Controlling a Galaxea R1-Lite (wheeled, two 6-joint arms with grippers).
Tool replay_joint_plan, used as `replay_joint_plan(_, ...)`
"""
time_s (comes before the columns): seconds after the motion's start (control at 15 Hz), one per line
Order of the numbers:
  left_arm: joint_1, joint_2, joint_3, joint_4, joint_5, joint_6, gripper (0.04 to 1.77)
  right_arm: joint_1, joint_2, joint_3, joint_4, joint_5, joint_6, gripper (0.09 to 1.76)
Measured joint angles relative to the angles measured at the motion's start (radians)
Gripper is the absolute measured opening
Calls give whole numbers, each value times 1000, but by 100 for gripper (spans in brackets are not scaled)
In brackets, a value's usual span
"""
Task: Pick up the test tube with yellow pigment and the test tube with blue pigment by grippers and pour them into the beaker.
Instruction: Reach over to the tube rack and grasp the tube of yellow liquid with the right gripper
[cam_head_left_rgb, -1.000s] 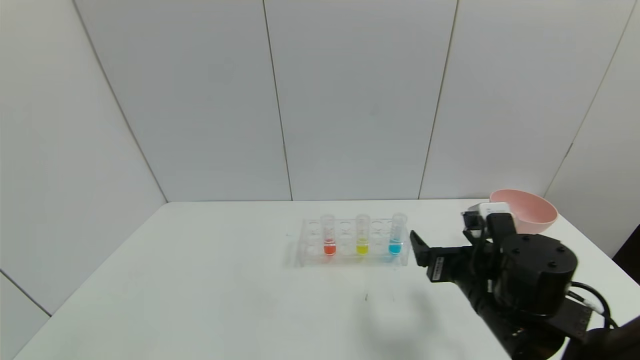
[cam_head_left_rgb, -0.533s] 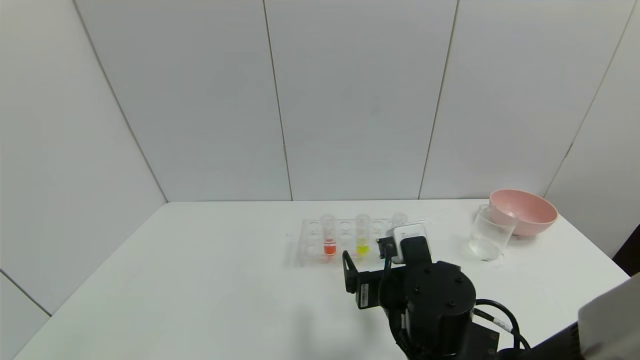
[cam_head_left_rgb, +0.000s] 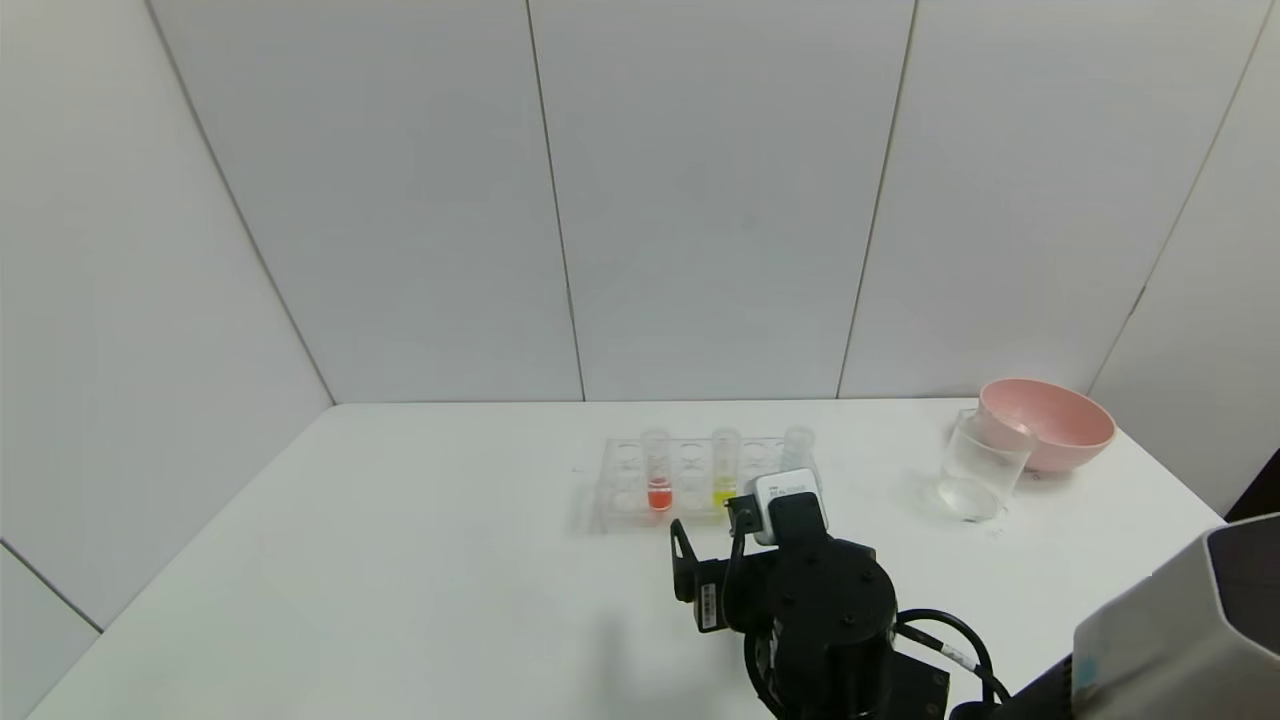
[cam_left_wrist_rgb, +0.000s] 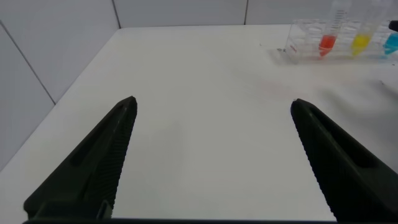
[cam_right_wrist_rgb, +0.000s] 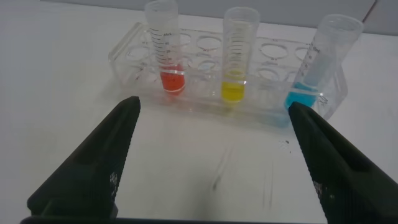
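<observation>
Right pincer (cam_right_wrist_rgb: 211, 155) hovers over the white bench (cam_head_left_rgb: 420, 560) on the near side of the clear rack (cam_head_left_rgb: 620, 500), its two black fingers (cam_right_wrist_rgb: 87, 168) spread wide apart with nothing between them. From the head view the arm's black wrist and its white camera box (cam_head_left_rgb: 788, 500) stand in front of the rack's right end.

Three tubes stand in the rack's near row. The test tube with yellow pigment (cam_right_wrist_rgb: 237, 56) is in the middle and upright. The test tube with blue pigment (cam_right_wrist_rgb: 320, 65) is at the rack's right end and leans a little. A red-liquid tube (cam_right_wrist_rgb: 165, 50) stands to the left of the yellow one.

The beaker (cam_head_left_rgb: 978, 468) stands on the bench well to the right of the rack, just beside a pink bowl (cam_head_left_rgb: 1050, 420) at the far right corner.

Left pincer (cam_left_wrist_rgb: 211, 155) hangs over bare bench well to the left of the rack, its fingers likewise wide apart and holding nothing.
</observation>
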Motion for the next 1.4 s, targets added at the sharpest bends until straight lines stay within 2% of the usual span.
replay_joint_plan(0.33, 0, 0, 0, 0, 0, 0, 176, -35, 37, -57, 1, 16, 0, 171)
replay_joint_plan(0.73, 0, 0, 0, 0, 0, 0, 176, -123, 114, -215, 53, 94, -10, 171)
replay_joint_plan(1.4, 0, 0, 0, 0, 0, 0, 176, -188, 250, -405, 76, 140, -48, 171)
